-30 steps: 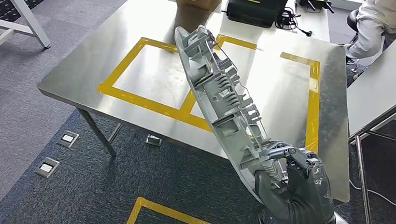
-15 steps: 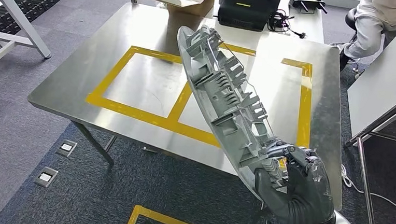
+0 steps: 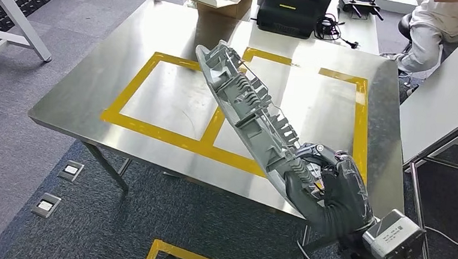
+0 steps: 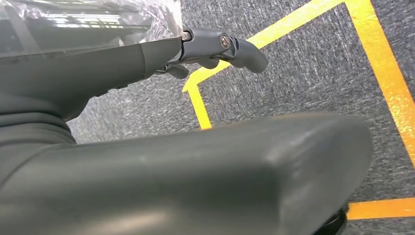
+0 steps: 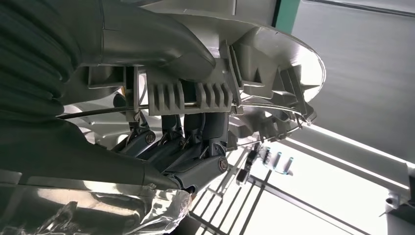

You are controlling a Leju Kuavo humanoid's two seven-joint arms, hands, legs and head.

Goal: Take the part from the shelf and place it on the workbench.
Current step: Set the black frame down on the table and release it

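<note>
The left hand point(image 4: 147, 161) hangs over carpet with fingers point(image 4: 230, 46) loosely curled, seemingly around nothing, while the long grey part point(image 3: 249, 110) slants above the steel surface point(image 3: 85, 90), its lower end gripped by the right hand point(image 3: 331, 193).

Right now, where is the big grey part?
In the head view, the grey part is held in the right hand, slanting up over the steel table and its yellow tape lines.
</note>
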